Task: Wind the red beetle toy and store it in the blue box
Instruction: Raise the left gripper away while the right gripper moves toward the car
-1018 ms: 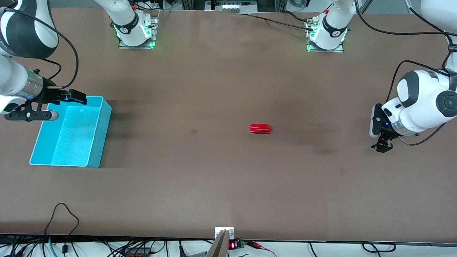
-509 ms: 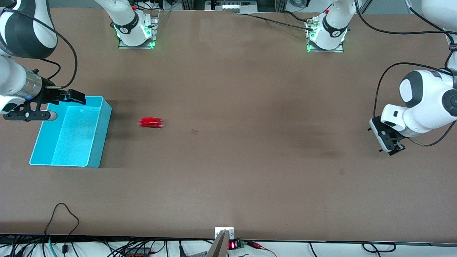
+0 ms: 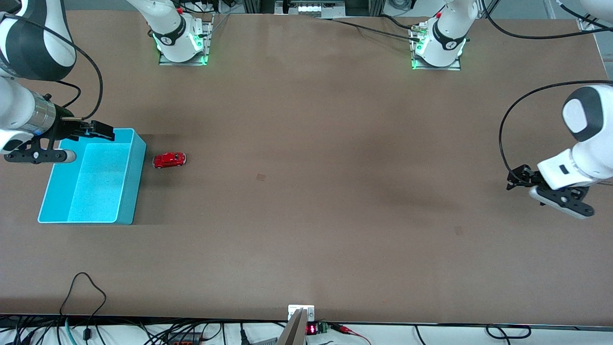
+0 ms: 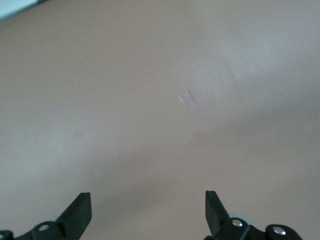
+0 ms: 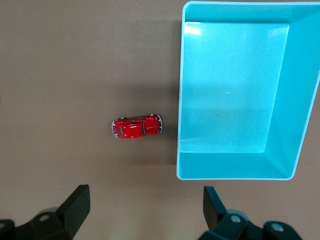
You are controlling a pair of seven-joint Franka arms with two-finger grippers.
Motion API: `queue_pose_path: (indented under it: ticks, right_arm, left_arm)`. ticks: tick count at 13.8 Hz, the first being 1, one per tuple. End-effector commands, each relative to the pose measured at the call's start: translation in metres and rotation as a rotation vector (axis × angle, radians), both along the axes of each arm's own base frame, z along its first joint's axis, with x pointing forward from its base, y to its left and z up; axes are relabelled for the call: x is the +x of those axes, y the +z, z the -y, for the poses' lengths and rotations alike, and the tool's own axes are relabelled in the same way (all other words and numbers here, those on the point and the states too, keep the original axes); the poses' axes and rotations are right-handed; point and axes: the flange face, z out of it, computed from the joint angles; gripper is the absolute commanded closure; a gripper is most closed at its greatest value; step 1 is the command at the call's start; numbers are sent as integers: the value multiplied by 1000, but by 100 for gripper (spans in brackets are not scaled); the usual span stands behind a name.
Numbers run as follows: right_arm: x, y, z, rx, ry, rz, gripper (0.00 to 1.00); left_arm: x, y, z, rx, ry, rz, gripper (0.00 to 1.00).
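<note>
I have the red beetle toy (image 3: 169, 160) sitting on the desk (image 3: 306, 215) just beside the blue box (image 3: 91, 177), on the side toward the left arm's end and not in it, so storing is not yet done. My right end effector (image 3: 98, 130) hovers over the box's rim, fingers apart and empty, placed well, I judge, for picking the car up. The left end effector (image 3: 519, 178) is still moving at its own end of the desk, also spread and empty. The right wrist view shows what the front view also shows: a narrow gap between car (image 5: 137, 127) and box wall (image 5: 179, 100); the left wrist view shows only bare desk
</note>
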Motion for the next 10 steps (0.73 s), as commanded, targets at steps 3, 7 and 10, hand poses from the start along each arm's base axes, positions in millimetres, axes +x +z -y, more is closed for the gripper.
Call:
queue_pose_path:
  ticks: [3,7,10]
  right_arm:
    - [3,-9,3,7,-2,-14,0]
    - [4,-42,-4,59,-9,-26,0]
    - [-26,-88,-6,60,14,-29,0]
  left_arm:
    - [2,96,21,-37,351,11,0]
    - [-29,151,32,-71,419,-14,0]
    - [-40,165,47,-71,408,-29,0]
